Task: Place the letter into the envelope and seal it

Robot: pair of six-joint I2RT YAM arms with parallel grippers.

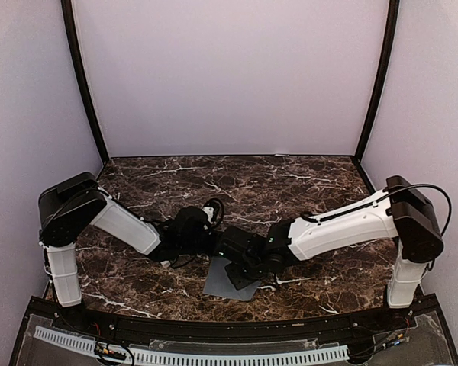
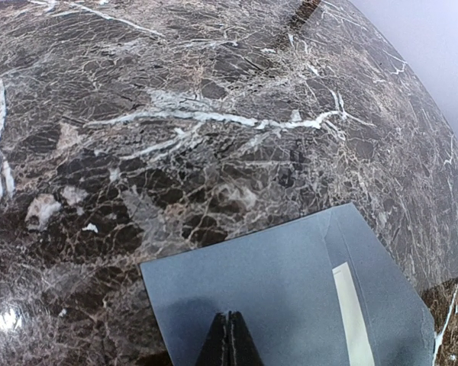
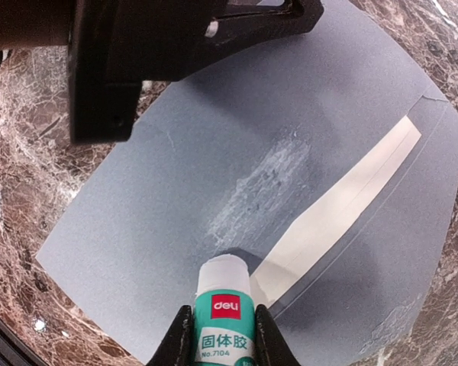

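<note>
Envelope (image 1: 225, 280) lies flat on the dark marble worktop (image 1: 290, 183), close to the near edge and roughly midway between the two arm bases. Both arms reach in over it from either side.

Left claw (image 2: 229, 337): fingers are pressed together with nothing visible between them. The tips sit over the envelope's grey-blue face near one edge, with a dark shadow just under them. I cannot tell whether they actually touch the paper. In the right wrist view this claw shows as a dark shape over the envelope's far edge.

Right claw (image 3: 223, 335): clamped on a glue stick (image 3: 223, 305) with a white cap end, a green label and Chinese print. One finger (image 3: 179, 339) sits on each side of the tube. The white end points down at the envelope and appears to rest on it, just beside the mouth.

Letter (image 3: 343, 198): almost all of it is inside the envelope. Only a narrow cream strip shows along the mouth, between the envelope body and the flap. The flap is unfolded and not yet closed.

A whitish, streaky smear (image 3: 259, 191) marks the envelope body, running from the glue stick's tip toward the middle of the face.
</note>
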